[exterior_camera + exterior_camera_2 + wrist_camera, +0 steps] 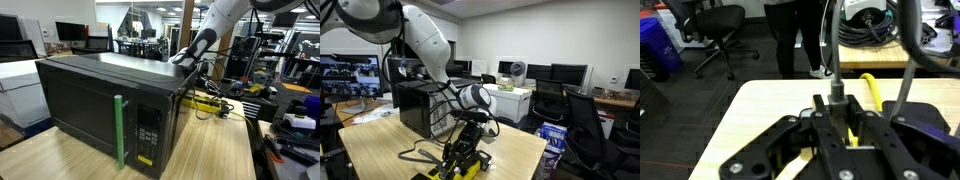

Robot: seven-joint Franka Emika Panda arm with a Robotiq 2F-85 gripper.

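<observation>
Wrist view shows plug just ahead of hand.

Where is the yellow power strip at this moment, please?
In the first exterior view the yellow power strip lies on the wooden table behind the black microwave, among black cables and just below the gripper.

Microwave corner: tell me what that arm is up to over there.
The robot arm is bent down behind the black microwave on the wooden table. Its gripper is low beside a yellow strip among loose cables. In the wrist view a black cord with a plug-like end stands right in front of the gripper. The jaws most likely grip it.
</observation>
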